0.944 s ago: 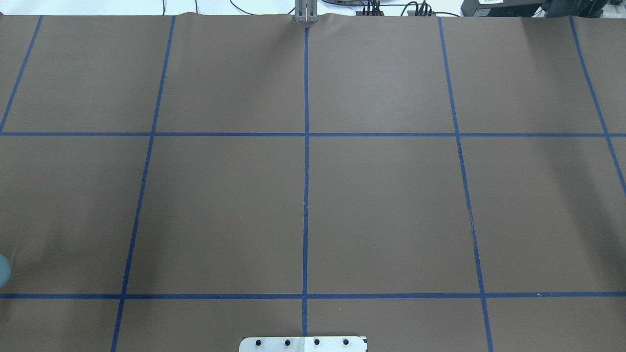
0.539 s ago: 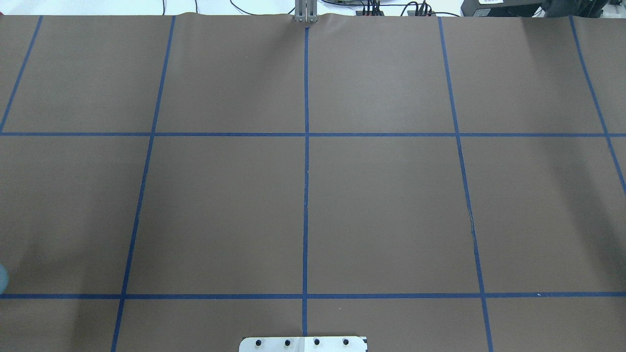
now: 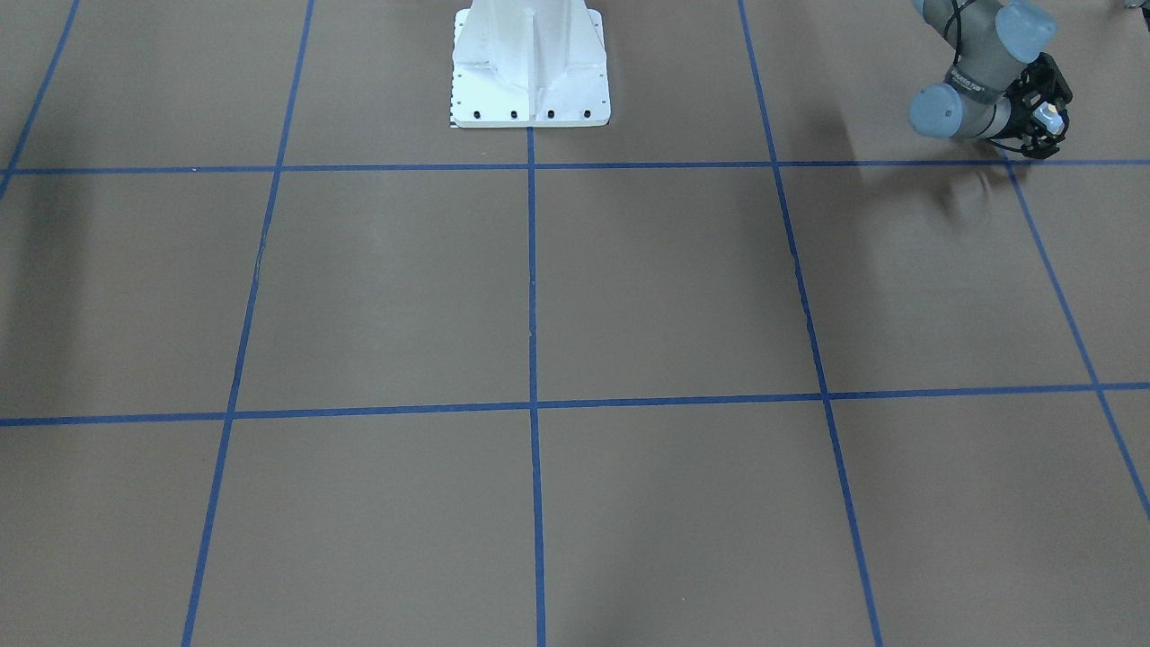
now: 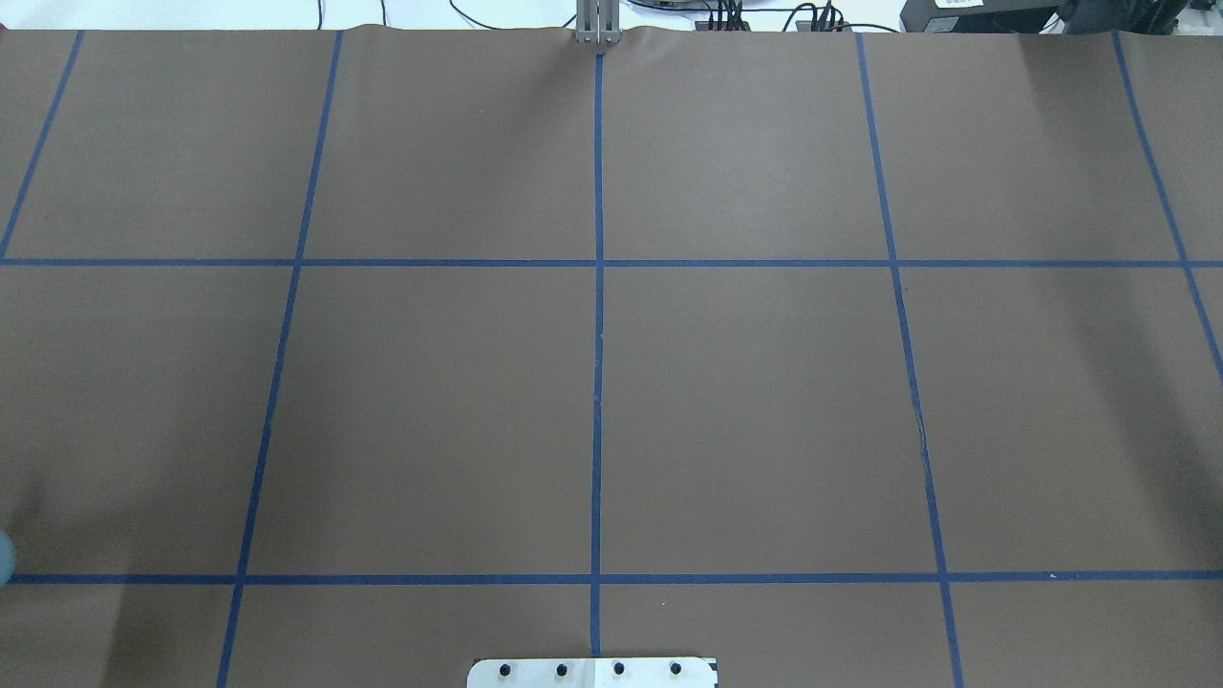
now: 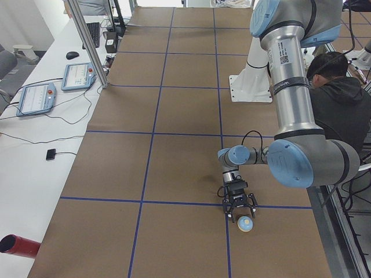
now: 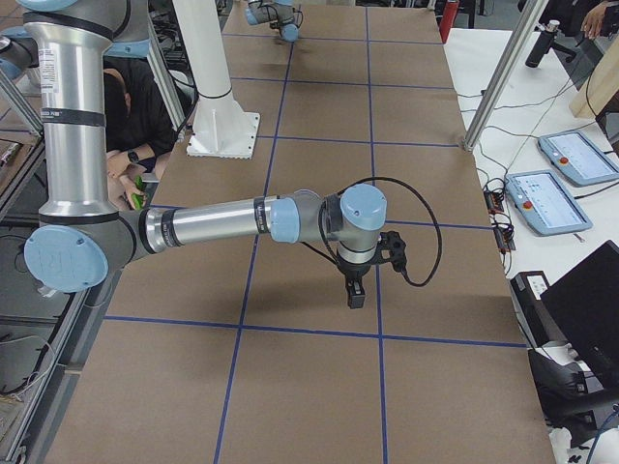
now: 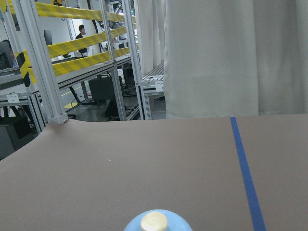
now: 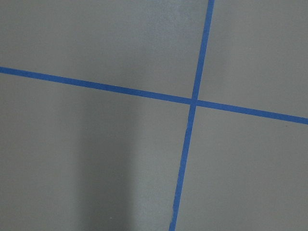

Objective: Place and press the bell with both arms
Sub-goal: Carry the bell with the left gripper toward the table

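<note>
Change: in the overhead view, a light-blue joint cap (image 4: 4, 556) of the left arm (image 5: 293, 87) is sitting lower at the left edge than half a second ago, with less of it showing.
Front-facing view: the left gripper (image 3: 1051, 121) is reaching low over the counter (image 3: 629, 288) at the top right, its fingers lying either side of the bell (image 3: 1048, 115). It is not clenching the bell. The white pedestal (image 3: 530, 72) is standing at top centre.
Overhead view: the counter's blue tape grid (image 4: 597, 263) is filling the frame.
Left side view: the bell is showing upright, cream button up, at the left gripper's fingertips beside a tape crossing. An operator (image 5: 342, 107) is sitting behind the arm.
Right side view: the right gripper (image 6: 355, 298) is hanging pointed down over the counter, near a tape line. It is released.
Left wrist view: the bell's dome and button are peeking up at the bottom edge.
Right wrist view: the camera is looking down on a tape crossing.
</note>
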Controlling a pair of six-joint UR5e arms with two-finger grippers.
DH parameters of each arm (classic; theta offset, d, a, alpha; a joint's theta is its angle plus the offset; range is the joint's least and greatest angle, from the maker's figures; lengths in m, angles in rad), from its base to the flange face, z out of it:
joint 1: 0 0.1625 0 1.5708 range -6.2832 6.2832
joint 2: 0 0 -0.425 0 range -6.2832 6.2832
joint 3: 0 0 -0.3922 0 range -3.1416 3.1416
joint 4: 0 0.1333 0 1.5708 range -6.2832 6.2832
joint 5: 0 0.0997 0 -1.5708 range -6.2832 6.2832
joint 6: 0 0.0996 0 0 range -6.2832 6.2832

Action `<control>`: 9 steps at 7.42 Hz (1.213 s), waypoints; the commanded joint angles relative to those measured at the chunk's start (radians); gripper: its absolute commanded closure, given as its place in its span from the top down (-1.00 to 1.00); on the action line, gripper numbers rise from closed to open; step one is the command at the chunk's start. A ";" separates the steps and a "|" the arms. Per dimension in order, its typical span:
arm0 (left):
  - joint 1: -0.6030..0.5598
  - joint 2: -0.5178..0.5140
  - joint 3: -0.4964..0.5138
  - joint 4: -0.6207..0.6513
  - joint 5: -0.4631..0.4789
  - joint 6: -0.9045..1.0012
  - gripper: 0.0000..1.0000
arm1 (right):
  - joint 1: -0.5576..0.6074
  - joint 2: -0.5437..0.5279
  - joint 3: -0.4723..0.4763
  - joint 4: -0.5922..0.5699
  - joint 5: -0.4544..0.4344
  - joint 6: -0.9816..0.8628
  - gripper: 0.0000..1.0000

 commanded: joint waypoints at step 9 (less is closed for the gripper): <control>0.062 0.009 0.055 -0.034 -0.046 -0.041 1.00 | -0.002 -0.002 0.014 -0.003 -0.003 -0.003 0.99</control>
